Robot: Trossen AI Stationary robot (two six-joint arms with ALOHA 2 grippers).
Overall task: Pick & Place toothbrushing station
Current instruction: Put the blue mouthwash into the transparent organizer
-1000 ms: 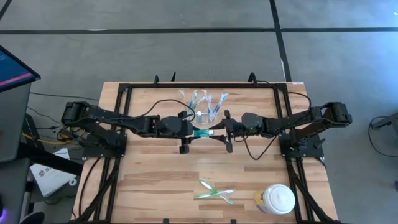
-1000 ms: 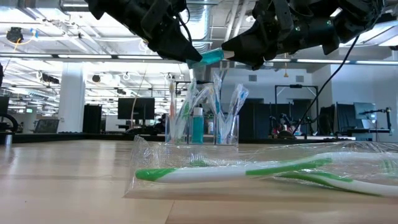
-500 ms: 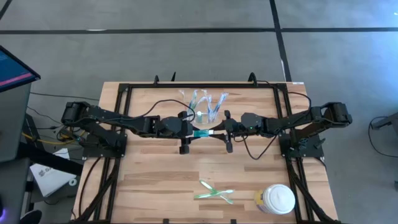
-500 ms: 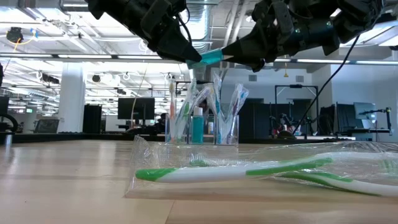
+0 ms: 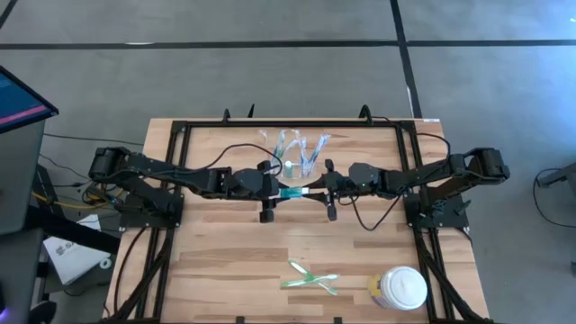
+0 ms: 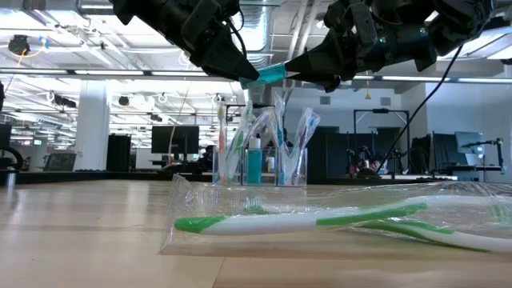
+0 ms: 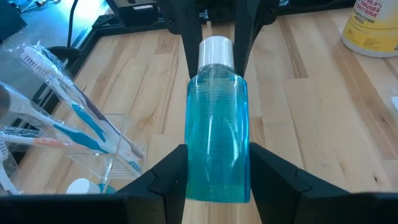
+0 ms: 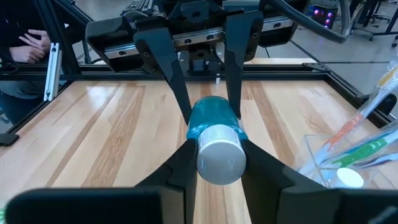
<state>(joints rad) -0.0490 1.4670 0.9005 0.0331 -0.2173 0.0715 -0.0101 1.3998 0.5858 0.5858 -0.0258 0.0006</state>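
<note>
We see both arms meeting above the middle of the surface [image 5: 225,261], with a teal bottle [image 5: 290,193] held level in the air between them.

Left tool [image 7: 217,171]: its two fingers clamp the body of the bottle from either side. The left wrist view shows the bottle [image 7: 217,134] pointing away from this tool, its white cap [image 7: 216,51] at the far end.

Right tool [image 8: 214,149]: its fingers sit against the cap end of the bottle [image 8: 213,121], one on each side, partly closed around it. The right wrist view shows the white cap [image 8: 219,160] facing this camera between the fingers. Thus we find both tools gripping the same bottle, one at each end.

In the low view the bottle [image 6: 270,74] hangs well above the surface, directly over the clear holder [image 6: 258,164].

The holder [image 5: 297,148] stands toward the far side of the surface, just beyond the tools. It contains several wrapped toothbrushes [image 6: 300,132] standing upright and a second small teal bottle [image 6: 254,160].

Near the front edge lie two wrapped green toothbrushes [image 5: 310,279], crossed over one another. A white lidded jar [image 5: 400,288] stands just beside them, at the front right.
</note>
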